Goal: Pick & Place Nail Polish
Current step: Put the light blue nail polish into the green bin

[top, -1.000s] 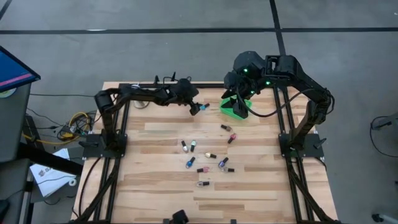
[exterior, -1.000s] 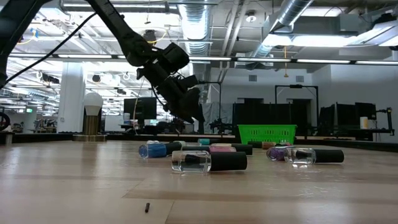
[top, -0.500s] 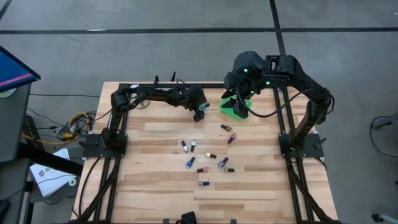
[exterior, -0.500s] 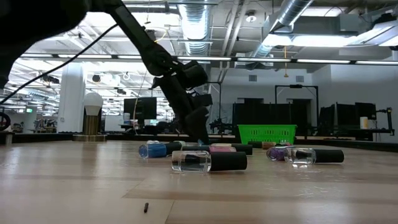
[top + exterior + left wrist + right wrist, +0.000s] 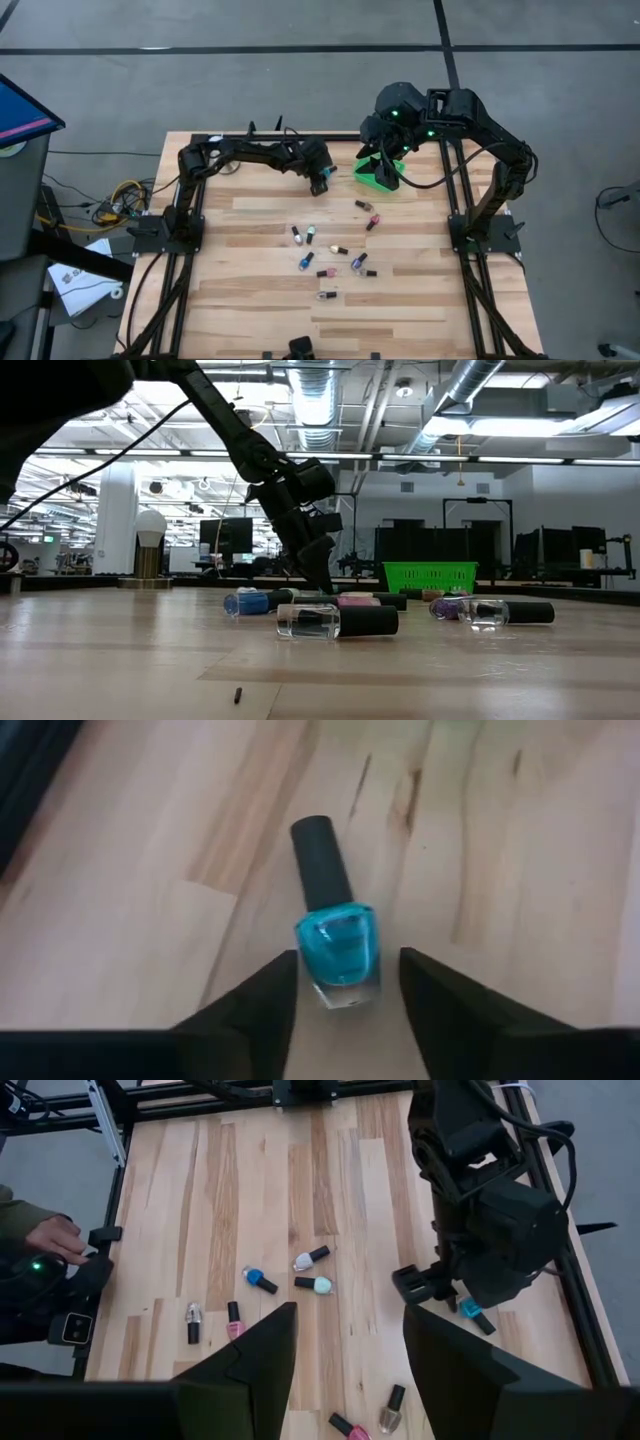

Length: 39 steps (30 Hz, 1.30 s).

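Teal nail polish (image 5: 337,942) | lying between left pincer (image 5: 345,995) fingers | untouched

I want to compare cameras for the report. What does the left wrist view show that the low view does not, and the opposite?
Only the left wrist view: the left gripper has its jaws on either side of a teal bottle lying on the wood, with small gaps. Only the low view: the green basket, a clear bottle with a dark cap in front, and the room behind. Both show the wooden table.
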Tool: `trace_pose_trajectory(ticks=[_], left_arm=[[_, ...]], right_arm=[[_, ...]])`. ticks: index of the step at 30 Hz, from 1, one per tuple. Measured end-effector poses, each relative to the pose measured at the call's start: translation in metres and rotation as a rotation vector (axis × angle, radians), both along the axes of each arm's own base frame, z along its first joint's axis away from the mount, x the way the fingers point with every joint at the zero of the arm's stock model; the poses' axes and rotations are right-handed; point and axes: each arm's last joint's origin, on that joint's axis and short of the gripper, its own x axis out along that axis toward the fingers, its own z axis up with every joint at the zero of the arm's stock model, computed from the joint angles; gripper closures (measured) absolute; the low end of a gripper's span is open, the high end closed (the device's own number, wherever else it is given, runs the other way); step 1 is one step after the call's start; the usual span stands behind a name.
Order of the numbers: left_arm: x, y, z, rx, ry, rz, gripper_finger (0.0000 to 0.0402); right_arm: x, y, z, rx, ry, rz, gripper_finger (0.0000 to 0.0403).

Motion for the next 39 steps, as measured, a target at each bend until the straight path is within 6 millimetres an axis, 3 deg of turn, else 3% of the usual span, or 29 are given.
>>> trace_pose_trajectory(ticks=[9,28,31,39], left_arm=[[-0.005,0.009,0.0,0.016,0.004,0.034,0.0323],[-0.014,0.003,0.007,-0.036,0.075,0.026,0.0323],[-0.014,-0.009,0.008,-0.071,0.077,-0.014,0.0329],[-0.023,-0.07,0.011,-0.091,0.117,-0.124,0.0323]], right_arm=[[0.0,0.0,0.0,0.0,0.0,0.0,0.0229],[0.0,0.0,0.0,0.0,0.001,0.0,0.023],[0.0,0.0,0.0,0.0,0.001,0.0,0.023],[0.0,0.0,0.0,0.001,0.004,0.0,0.023]])
